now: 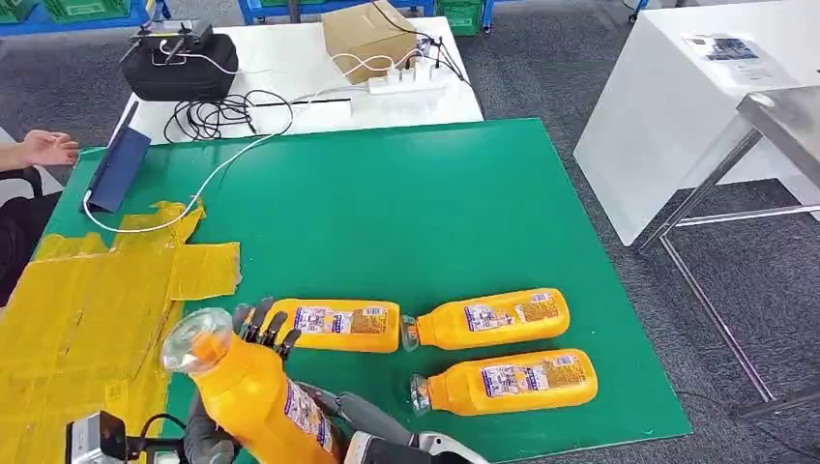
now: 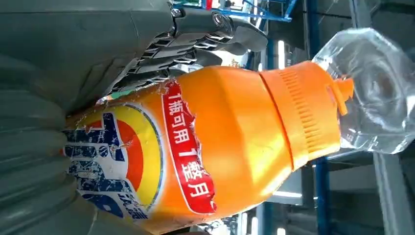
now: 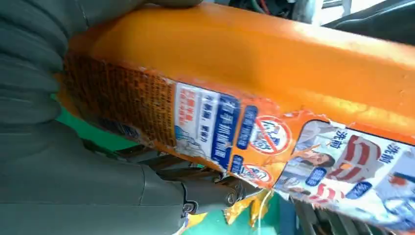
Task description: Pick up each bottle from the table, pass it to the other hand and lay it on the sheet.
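An orange bottle (image 1: 253, 391) with a clear cap is raised at a tilt over the near left of the green table (image 1: 387, 213). My left hand (image 1: 208, 440) grips its upper body from below. My right hand (image 1: 266, 327) reaches in from the right and holds the same bottle, fingers behind it. Both wrist views show it close up, as the bottle (image 2: 230, 142) in my left hand (image 2: 34, 181) and the bottle (image 3: 274, 63) in my right hand (image 3: 58, 176). Three more orange bottles (image 1: 338, 326), (image 1: 493, 320), (image 1: 512, 381) lie on the green. The yellow sheet (image 1: 87, 300) lies at the left.
A person's hand (image 1: 43, 148) rests at the far left edge. Near it a blue tablet (image 1: 118, 169) leans with a white cable. Behind are a black bag (image 1: 179, 63), a cardboard box (image 1: 367, 39) and a power strip (image 1: 406, 79). A white table (image 1: 677, 106) and a metal frame (image 1: 716, 174) stand to the right.
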Robot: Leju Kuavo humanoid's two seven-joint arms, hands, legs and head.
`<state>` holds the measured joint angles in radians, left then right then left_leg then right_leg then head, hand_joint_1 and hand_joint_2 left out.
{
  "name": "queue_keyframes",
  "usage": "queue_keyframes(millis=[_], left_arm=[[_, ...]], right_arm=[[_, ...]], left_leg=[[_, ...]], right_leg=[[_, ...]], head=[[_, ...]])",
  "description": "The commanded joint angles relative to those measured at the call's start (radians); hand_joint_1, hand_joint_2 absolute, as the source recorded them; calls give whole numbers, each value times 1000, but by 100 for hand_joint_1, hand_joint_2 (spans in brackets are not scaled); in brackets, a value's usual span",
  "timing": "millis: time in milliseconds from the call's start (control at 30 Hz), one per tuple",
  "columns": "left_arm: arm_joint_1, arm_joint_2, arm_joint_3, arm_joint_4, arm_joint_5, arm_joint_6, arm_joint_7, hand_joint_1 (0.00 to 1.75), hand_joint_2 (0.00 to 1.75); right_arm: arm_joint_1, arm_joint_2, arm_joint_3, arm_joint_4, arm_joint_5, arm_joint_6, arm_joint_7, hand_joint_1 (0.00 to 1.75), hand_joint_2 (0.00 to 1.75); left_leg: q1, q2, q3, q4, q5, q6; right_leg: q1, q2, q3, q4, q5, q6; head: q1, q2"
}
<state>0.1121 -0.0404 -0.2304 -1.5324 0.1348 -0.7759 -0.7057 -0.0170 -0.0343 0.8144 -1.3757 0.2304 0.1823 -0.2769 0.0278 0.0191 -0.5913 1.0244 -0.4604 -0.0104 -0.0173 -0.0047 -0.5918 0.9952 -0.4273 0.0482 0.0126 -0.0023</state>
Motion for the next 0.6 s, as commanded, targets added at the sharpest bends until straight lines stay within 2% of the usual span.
queue_keyframes(millis=[33,67,100,300,467,600], left_arm=[[-50,87,-191,129,-150,116,8,0,175],[-50,86,-192,135,-153,129,8,52,175],[-51,87,-193,145,-150,135,8,175,175],[-48,94,-199,134,-158,159,8,175,175],[-47,121,-228,112,-181,195,8,175,175],[-54,129,-238,122,-187,208,8,175,175]], right_arm=[[-111,56,60,183,1,13,9,175,175],[-111,55,60,184,1,13,9,175,175],[-110,53,61,184,1,13,8,175,175],[-114,53,64,187,0,19,7,175,175],[-125,62,67,197,-7,27,8,175,175],[-131,68,70,199,-11,32,10,175,175]], left_leg=[[-1,0,3,-2,0,1],[-1,0,5,-4,0,2],[-1,0,3,-2,0,1],[-1,1,7,-4,-1,3],[0,1,2,-1,0,1],[0,2,4,-2,-1,2]], right_leg=[[0,1,2,-1,1,-2],[0,2,4,-2,1,-3],[-1,1,2,-1,0,-1],[0,4,5,-2,0,-3],[0,2,1,0,0,-1],[0,4,3,-1,0,-3]], head=[[0,0],[0,0],[0,0],[0,0],[0,0],[0,0]])
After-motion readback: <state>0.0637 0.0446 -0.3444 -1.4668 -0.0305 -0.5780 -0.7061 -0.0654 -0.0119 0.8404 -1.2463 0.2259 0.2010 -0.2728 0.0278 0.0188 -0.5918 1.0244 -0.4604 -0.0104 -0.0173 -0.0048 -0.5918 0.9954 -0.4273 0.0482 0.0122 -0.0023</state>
